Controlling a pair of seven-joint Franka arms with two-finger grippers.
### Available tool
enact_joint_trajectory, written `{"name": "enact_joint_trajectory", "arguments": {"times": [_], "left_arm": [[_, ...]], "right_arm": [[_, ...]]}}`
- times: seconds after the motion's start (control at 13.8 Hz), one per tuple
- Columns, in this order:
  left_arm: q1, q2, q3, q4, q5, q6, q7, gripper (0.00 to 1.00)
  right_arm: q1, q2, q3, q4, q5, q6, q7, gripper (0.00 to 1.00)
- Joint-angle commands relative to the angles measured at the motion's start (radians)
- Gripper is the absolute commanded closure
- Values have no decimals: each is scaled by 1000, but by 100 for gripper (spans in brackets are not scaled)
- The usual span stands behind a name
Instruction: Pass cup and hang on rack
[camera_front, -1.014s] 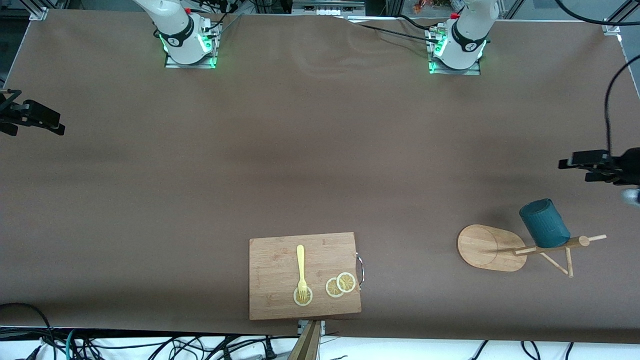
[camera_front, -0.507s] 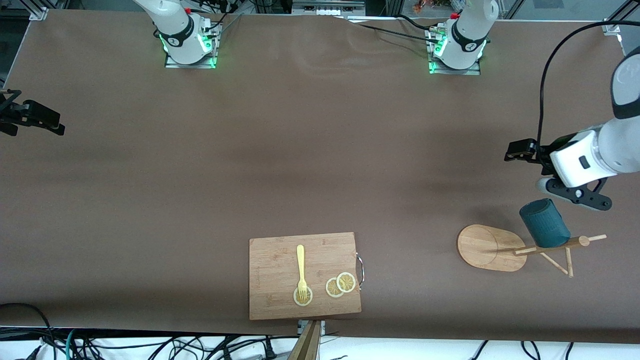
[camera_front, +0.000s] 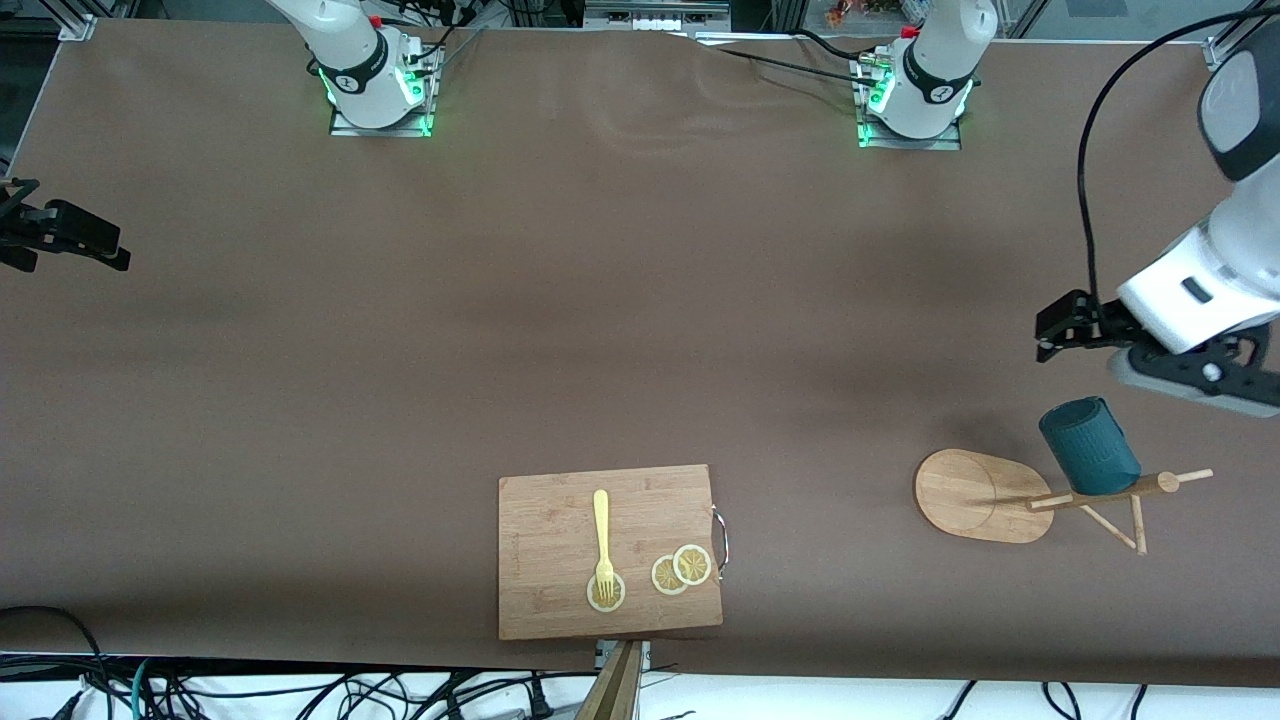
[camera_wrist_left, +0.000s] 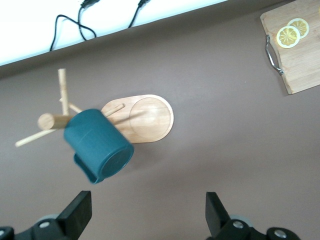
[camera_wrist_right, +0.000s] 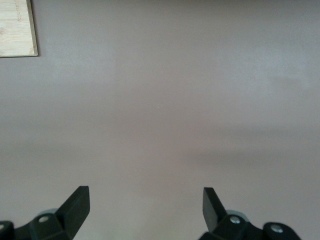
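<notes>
The dark teal ribbed cup (camera_front: 1088, 447) hangs on a peg of the light wooden rack (camera_front: 975, 495), which stands near the left arm's end of the table. My left gripper (camera_front: 1195, 385) is open and empty in the air over bare table beside the cup, not touching it. In the left wrist view the cup (camera_wrist_left: 97, 142) shows its outer wall and bottom against the rack (camera_wrist_left: 145, 117); its inside is hidden. The left gripper (camera_wrist_left: 148, 205) holds nothing. My right gripper (camera_front: 60, 235) waits at the right arm's end of the table; in its wrist view it (camera_wrist_right: 145, 197) is open over bare table.
A rectangular wooden cutting board (camera_front: 610, 550) lies near the front edge mid-table, with a yellow fork (camera_front: 602, 535) and lemon slices (camera_front: 680, 570) on it. The board also shows in the left wrist view (camera_wrist_left: 300, 50) and its corner in the right wrist view (camera_wrist_right: 17, 27).
My left arm has swung in from the table's end and its hand now hangs over the table beside the cup. The cup, the rack and the right gripper have not moved.
</notes>
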Motion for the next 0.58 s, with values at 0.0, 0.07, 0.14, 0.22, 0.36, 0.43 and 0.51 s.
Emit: {"name": "enact_joint_trajectory", "arguments": {"times": [0.0, 0.07, 0.14, 0.22, 0.36, 0.43, 0.51], "left_arm": [[6, -212, 21, -294, 34, 57, -19, 0], [10, -239, 21, -339, 34, 65, -7, 0], [6, -239, 21, -338, 34, 62, -4, 0], [4, -238, 21, -337, 34, 62, -2, 0], [-2, -238, 21, -337, 34, 59, -7, 0], [-5, -238, 21, -335, 34, 59, -7, 0], [-6, -236, 21, -334, 34, 59, -9, 0]], "right_arm": [[-13, 5, 4, 17, 19, -4, -13, 0], [-13, 5, 4, 17, 19, -4, -14, 0], [-13, 5, 5, 17, 19, -2, -16, 0], [-13, 4, 4, 17, 19, -4, -16, 0], [-13, 5, 4, 17, 19, -4, -17, 0], [-13, 5, 5, 17, 19, -4, -16, 0], [-11, 5, 5, 17, 19, -4, -17, 0]]}}
